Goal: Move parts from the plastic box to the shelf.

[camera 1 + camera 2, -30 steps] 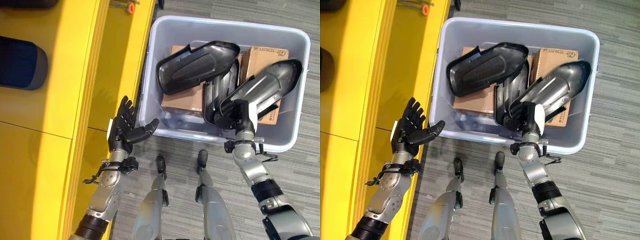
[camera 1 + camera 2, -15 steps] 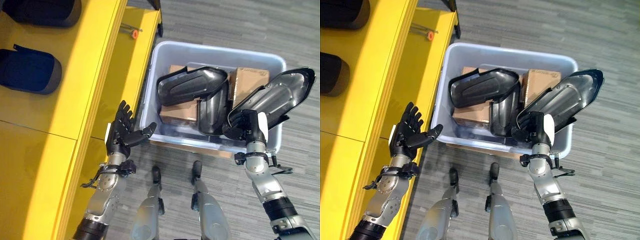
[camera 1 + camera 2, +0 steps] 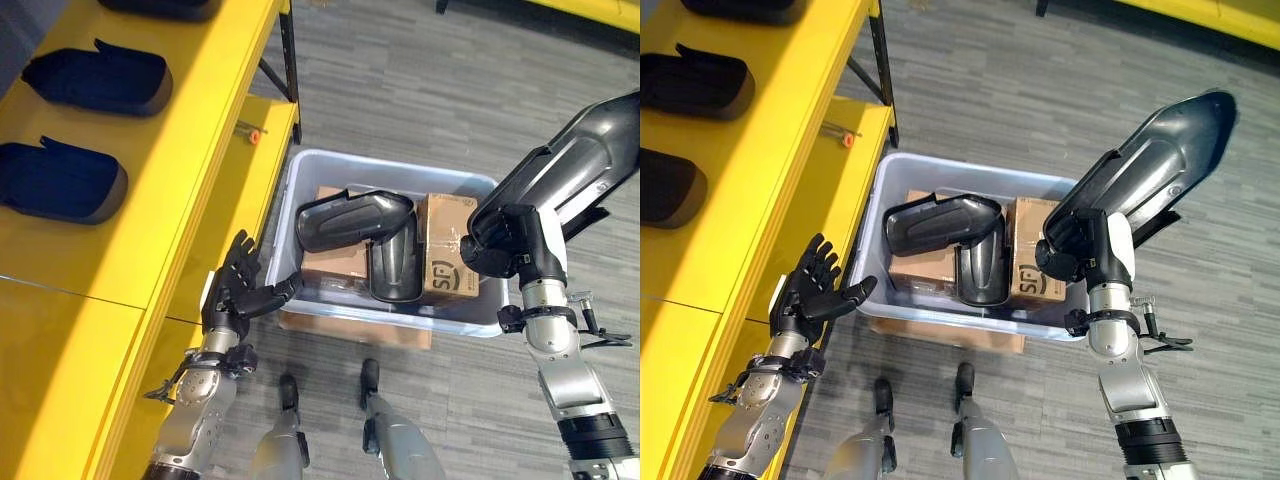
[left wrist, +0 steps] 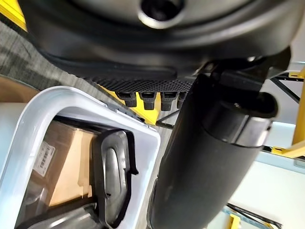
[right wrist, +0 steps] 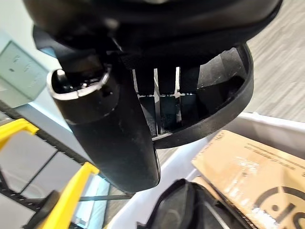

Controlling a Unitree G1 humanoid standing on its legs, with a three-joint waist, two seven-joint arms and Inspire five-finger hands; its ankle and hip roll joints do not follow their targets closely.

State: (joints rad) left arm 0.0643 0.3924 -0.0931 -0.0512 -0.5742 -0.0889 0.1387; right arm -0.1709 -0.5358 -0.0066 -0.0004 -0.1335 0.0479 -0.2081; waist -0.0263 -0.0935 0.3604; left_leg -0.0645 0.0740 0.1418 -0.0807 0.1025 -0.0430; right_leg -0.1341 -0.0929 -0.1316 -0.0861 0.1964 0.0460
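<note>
While raised clear above the plastic box (image 3: 940,172), right hand (image 3: 1087,250) clamped round a long dark part (image 3: 1150,170), left hand (image 3: 810,292) spread, holding nothing, beside yellow shelf (image 3: 760,150).

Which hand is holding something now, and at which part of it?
The right hand grips a black curved part at its lower end. The left hand is open and holds nothing.

The lifted part (image 3: 1160,165) is glossy dark plastic, smooth and reflective — like the two parts (image 3: 352,220) in the box. The plastic box (image 3: 330,166) looks translucent and matt; the cartons (image 3: 447,260) are plain brown cardboard — the shelf (image 3: 190,120) smooth yellow paint.
</note>
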